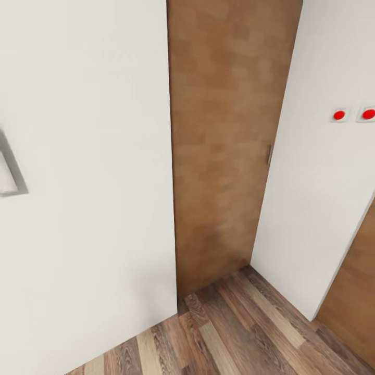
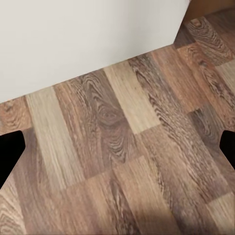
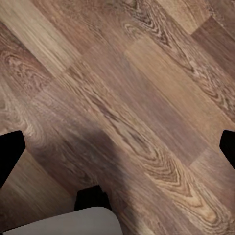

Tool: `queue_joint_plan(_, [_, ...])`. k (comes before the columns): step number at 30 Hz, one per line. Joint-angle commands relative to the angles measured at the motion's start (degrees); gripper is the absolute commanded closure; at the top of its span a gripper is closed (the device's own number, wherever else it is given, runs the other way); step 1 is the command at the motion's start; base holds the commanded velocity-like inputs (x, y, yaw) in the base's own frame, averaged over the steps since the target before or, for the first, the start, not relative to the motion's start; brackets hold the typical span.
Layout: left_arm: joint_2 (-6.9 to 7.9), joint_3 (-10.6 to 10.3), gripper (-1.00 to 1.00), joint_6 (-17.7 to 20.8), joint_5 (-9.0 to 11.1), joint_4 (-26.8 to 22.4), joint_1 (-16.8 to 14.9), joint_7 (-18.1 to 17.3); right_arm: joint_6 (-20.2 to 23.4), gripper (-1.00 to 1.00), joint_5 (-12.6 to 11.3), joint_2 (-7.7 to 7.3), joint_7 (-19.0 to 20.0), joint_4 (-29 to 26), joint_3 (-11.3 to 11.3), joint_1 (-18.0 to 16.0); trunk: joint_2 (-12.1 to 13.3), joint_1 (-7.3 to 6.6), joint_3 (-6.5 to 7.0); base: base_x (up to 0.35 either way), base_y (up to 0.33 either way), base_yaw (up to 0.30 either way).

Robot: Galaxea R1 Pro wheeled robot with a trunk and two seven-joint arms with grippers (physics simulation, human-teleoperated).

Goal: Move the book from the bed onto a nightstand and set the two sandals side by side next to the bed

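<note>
The book, the bed, the nightstand and the two sandals are out of view. I face a corner of white walls and a tan wood panel [image 1: 224, 156]. My left gripper [image 2: 118, 149] hangs open over the brown plank floor [image 2: 122, 161], its dark fingertips [image 2: 10, 154] far apart with nothing between them. My right gripper [image 3: 118, 149] is also open above bare floor planks [image 3: 137, 98], empty, with its fingertips [image 3: 10, 154] at the view's two sides.
A white wall [image 1: 83, 208] stands close at the left, with a grey frame [image 1: 13, 174] on it. Another white wall [image 1: 323, 208] at the right carries two red-dot switches [image 1: 339, 115]. The panel has a small handle [image 1: 270, 154]. The floor [image 1: 234, 333] runs on toward the right.
</note>
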Motion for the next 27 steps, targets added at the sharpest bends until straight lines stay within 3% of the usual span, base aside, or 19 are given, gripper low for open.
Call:
queue_joint_plan(1, [0.00, 0.00, -1.00, -0.12, 0.16, -0.01, -0.01, 0.00, -0.19, -1.00, -0.02, 0.01, -0.04, 0.04, -0.08, -0.03, -0.03, 0.02, -0.05, 0.162, 0.000, 0.292])
queue_joint_plan(12, [0.00, -0.04, -1.00, -0.12, 0.08, -0.01, -0.01, 0.00, -0.19, -1.00, -0.02, 0.10, -0.04, 0.08, -0.08, -0.03, -0.03, 0.02, -0.05, 0.126, 0.000, 0.292])
queue_joint_plan(27, [0.00, -0.04, -1.00, -0.12, 0.07, -0.01, -0.01, 0.00, -0.19, -1.00, -0.07, 0.10, -0.04, 0.11, -0.17, -0.03, -0.03, 0.02, -0.05, 0.009, 0.000, 0.292])
